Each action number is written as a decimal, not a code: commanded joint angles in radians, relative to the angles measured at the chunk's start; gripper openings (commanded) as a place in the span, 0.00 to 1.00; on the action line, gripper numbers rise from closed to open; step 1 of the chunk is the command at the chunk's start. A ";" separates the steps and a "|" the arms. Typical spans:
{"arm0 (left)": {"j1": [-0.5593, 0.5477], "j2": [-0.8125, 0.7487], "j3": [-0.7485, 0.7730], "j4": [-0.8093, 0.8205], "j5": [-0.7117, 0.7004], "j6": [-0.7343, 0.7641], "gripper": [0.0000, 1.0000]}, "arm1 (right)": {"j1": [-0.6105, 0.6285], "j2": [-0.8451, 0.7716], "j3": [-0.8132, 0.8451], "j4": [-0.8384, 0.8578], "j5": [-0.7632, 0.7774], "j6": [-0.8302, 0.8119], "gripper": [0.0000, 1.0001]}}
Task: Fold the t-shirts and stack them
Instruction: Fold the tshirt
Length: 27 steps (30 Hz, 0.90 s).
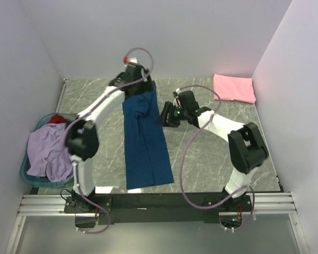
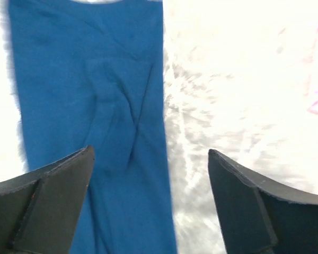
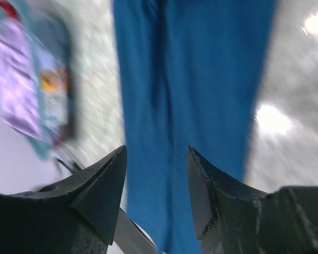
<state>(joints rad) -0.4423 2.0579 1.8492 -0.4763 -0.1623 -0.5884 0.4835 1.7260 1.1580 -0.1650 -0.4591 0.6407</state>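
A navy blue t-shirt (image 1: 146, 143) lies on the marble table as a long narrow strip, running from the far middle toward the near edge. My left gripper (image 1: 138, 83) hovers over its far end, open wide, with only cloth (image 2: 95, 106) below and nothing between the fingers (image 2: 58, 185). My right gripper (image 1: 165, 115) hangs just right of the strip's upper part, jaws apart and empty, the blue cloth (image 3: 191, 95) beneath it. A folded pink t-shirt (image 1: 233, 88) rests at the back right. A lavender t-shirt (image 1: 49, 153) and a red one (image 1: 55, 118) sit in the basket.
The teal plastic basket (image 1: 25, 169) stands at the table's left edge. White walls close in the left, back and right sides. A black rail (image 1: 159, 201) with both arm bases runs along the near edge. Bare marble (image 1: 212, 153) shows right of the blue strip.
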 commanded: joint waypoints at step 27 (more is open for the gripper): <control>0.024 -0.504 -0.946 -0.088 0.397 -0.271 0.46 | -0.010 0.598 0.451 0.416 -0.036 0.447 0.57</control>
<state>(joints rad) -0.4095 1.5845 0.9249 -0.5827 0.1677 -0.8349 0.4831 2.3054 1.5597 0.1959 -0.4908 1.0580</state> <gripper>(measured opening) 0.465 0.577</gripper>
